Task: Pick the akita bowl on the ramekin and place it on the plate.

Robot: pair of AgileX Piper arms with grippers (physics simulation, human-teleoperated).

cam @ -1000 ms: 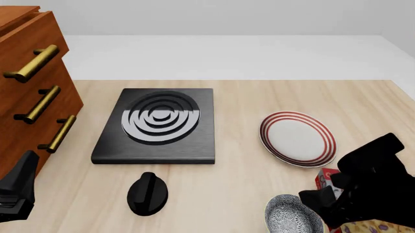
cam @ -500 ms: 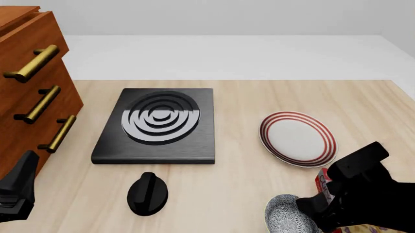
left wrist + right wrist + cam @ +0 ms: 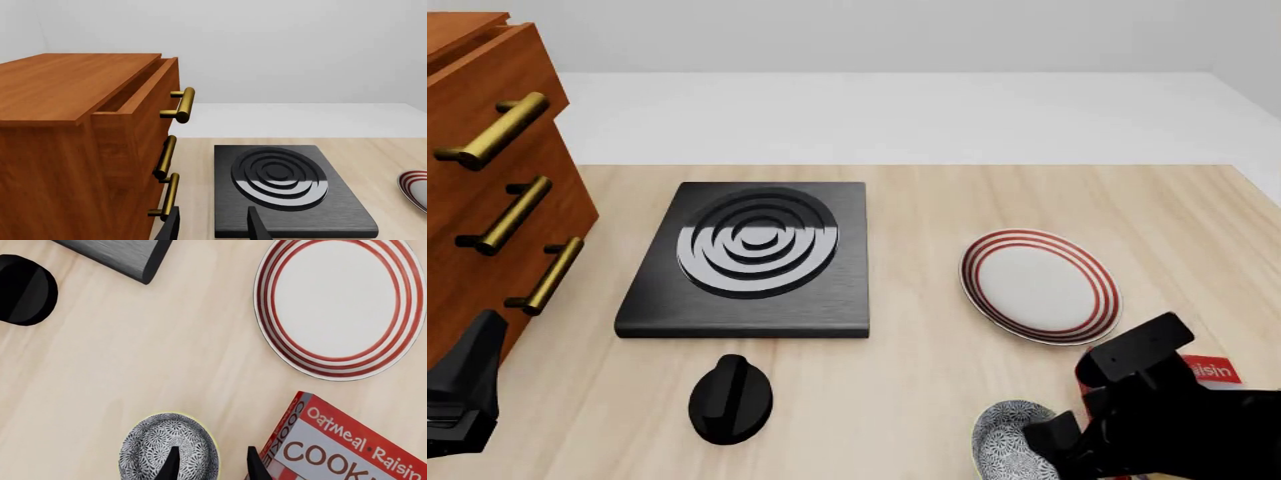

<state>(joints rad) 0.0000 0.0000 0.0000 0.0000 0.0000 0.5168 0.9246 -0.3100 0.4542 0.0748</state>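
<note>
While the right tool (image 3: pixel 208 464) straddles the akita bowl (image 3: pixel 168 447) rim, fingers apart, bare table (image 3: pixel 167 355) separates it from the plate (image 3: pixel 340 307).

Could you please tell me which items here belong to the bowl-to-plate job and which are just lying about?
Job: akita bowl, plate, right tool straddling the bowl's rim. The ramekin is not visible.

Lying about: cooktop, black knob, wooden drawers, cookie box, idle left tool.

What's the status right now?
Right hand open, straddling akita bowl rim. Left hand open, idle. Plate bare; cookie box beside bowl.
</note>
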